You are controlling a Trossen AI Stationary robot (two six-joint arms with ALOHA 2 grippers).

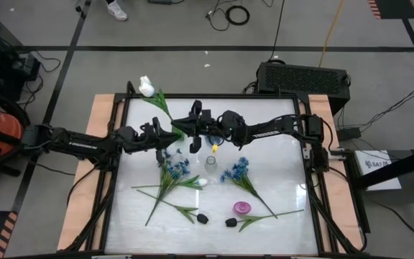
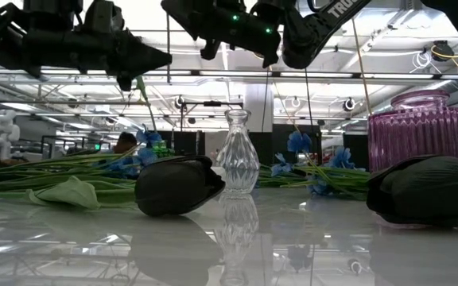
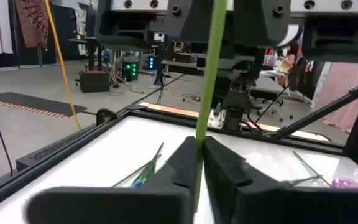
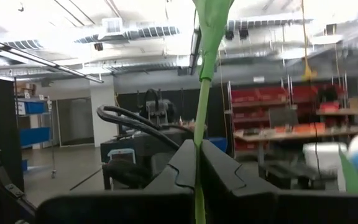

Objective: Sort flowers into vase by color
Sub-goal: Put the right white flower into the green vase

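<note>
Grippers are both pinching the same green stem, as you can see from the two wrist views. The left gripper (image 3: 196, 163) is holding its fingers narrow with the stem (image 3: 207, 74) running up between them. The right gripper (image 4: 199, 163) is doing the same, its fingers closed tight on the stem (image 4: 202, 99).

In the high view you are seeing the left gripper (image 1: 171, 134) and the right gripper (image 1: 196, 128) meeting near the far middle of the table (image 1: 279, 180), just beside each other. The white tulip (image 1: 146, 86) they are sharing is hanging out past the table's far edge, its stem slanting back toward the two grippers.

The clear glass vase (image 1: 210, 165) is standing upright near the table's centre, just nearer than the grippers. The purple vase (image 1: 241, 208) is sitting nearer still, to the right.

Two sprays of blue flowers are lying flat: one (image 1: 172, 170) left of the clear vase, one (image 1: 236, 170) right of it. A second white tulip (image 1: 202, 182) is lying near the clear vase's base. Two black tulip buds are resting toward the near edge, one (image 1: 203, 217) left of the purple vase and one (image 1: 230, 223) just in front of it.
</note>
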